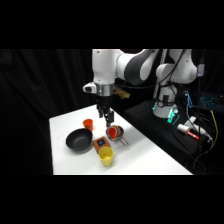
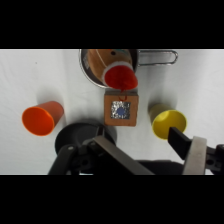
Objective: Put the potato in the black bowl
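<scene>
Gripper [image 2: 150, 159], jaws apart and empty, hangs near the silver cup [image 2: 86, 70] holding the potato [image 2: 101, 60], probably firm, light and rounded, best pinched across its middle.

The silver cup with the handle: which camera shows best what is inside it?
The wrist view. It looks down into the silver cup, showing a red cup lying in it and something orange-brown behind. The side view shows the silver cup small, its contents only red and brown patches.

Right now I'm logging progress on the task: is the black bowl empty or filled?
Empty. In the side view the black bowl shows only its dark inside, nothing lying in it.
</scene>
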